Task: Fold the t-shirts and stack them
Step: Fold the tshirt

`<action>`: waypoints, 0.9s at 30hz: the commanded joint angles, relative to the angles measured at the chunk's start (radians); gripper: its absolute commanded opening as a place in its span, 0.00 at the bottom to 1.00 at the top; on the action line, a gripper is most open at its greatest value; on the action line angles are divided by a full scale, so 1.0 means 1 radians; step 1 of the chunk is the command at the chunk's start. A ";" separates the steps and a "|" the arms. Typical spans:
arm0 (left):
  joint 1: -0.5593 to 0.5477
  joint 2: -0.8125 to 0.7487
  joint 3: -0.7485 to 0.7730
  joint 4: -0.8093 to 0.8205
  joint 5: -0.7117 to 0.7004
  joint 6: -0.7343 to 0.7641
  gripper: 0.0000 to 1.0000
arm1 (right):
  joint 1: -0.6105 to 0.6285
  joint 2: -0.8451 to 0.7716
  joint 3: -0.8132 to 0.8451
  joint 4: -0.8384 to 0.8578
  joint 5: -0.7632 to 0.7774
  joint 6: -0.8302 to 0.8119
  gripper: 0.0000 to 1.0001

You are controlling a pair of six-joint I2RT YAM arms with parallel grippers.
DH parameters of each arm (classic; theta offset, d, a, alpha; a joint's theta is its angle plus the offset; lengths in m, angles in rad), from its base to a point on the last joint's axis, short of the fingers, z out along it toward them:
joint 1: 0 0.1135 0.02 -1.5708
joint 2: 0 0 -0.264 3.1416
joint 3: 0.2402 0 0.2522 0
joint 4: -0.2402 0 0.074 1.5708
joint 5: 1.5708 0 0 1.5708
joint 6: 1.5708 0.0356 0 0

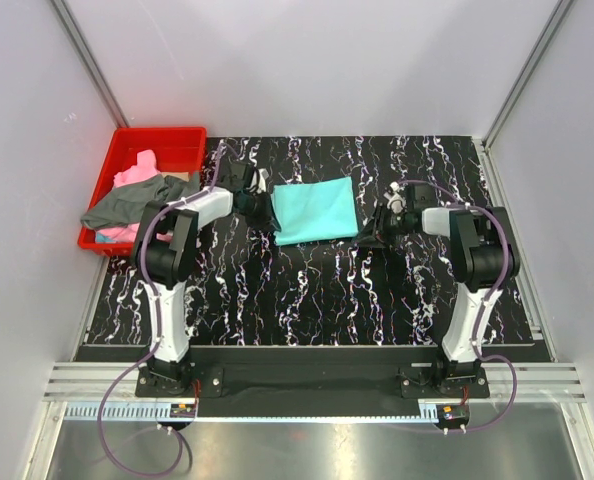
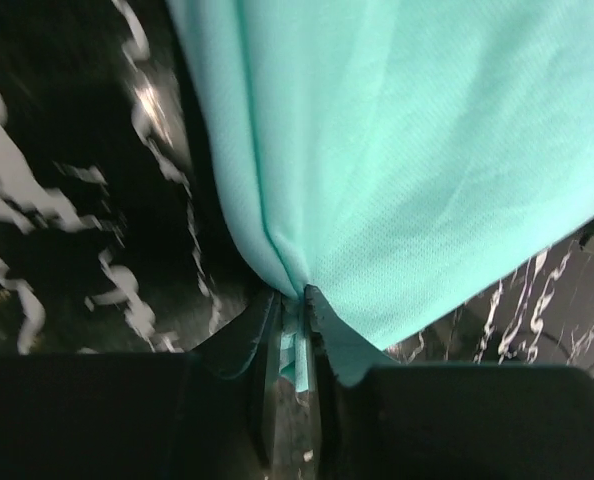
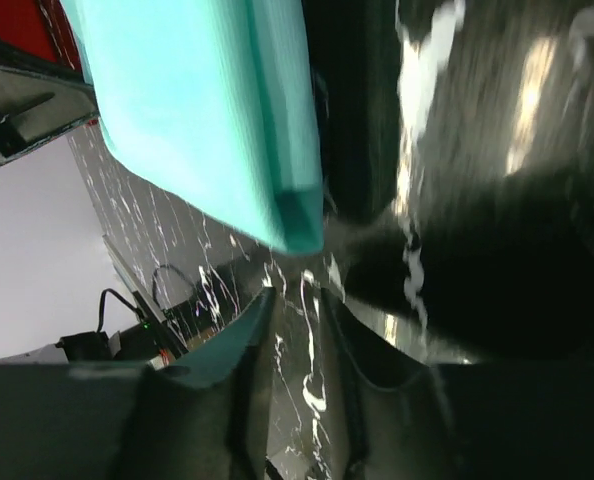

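Clamped left claw (image 2: pixel 295 310) on edge of teal t-shirt (image 2: pixel 407 150); held right claw (image 3: pixel 295 310) parted, empty, beside its corner. Looked soft, light, floppy; best pinched at edges.

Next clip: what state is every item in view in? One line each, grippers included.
bin: upright, holding at least three shirts.
teal shirt: folded, lying flat, one edge pinched.
pink shirt: crumpled, unfolded, in the bin.
grey shirt: crumpled, unfolded, spilling over the bin's rim.
left gripper: jaws shut on the teal shirt's edge.
right gripper: jaws slightly apart, empty, just off the teal shirt's corner.
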 commanded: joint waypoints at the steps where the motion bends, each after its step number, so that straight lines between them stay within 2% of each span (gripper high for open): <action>1: -0.017 -0.115 -0.051 0.002 0.023 -0.013 0.17 | 0.027 -0.131 -0.087 0.100 0.023 0.050 0.29; 2: -0.017 -0.131 -0.088 -0.006 0.030 -0.022 0.18 | 0.041 -0.150 -0.110 0.101 0.028 0.061 0.27; 3: -0.017 -0.164 -0.103 -0.011 0.036 -0.022 0.31 | 0.052 -0.188 -0.151 0.094 0.037 0.064 0.27; 4: -0.017 -0.183 -0.117 -0.021 0.024 -0.022 0.37 | 0.061 -0.211 -0.170 0.075 0.070 0.064 0.28; 8: -0.008 -0.228 -0.085 -0.119 -0.051 0.017 0.44 | 0.066 -0.311 -0.225 0.005 0.169 0.052 0.64; 10: 0.018 -0.197 -0.009 -0.142 -0.066 0.019 0.50 | 0.064 -0.311 -0.176 -0.034 0.228 0.028 0.73; 12: 0.045 -0.148 0.069 -0.140 -0.054 0.010 0.51 | 0.045 -0.270 -0.098 -0.086 0.241 0.000 0.79; 15: 0.064 -0.076 0.180 -0.167 -0.026 0.025 0.52 | 0.023 -0.222 0.011 -0.117 0.239 -0.038 0.81; 16: 0.068 -0.023 0.264 -0.181 -0.025 0.033 0.53 | 0.011 -0.172 0.046 -0.127 0.220 -0.055 0.83; 20: 0.076 0.111 0.434 -0.219 -0.003 0.068 0.54 | -0.008 -0.014 0.232 -0.207 0.105 -0.143 0.83; 27: 0.079 0.263 0.591 -0.210 0.029 0.132 0.54 | -0.014 0.158 0.433 -0.256 -0.027 -0.207 0.79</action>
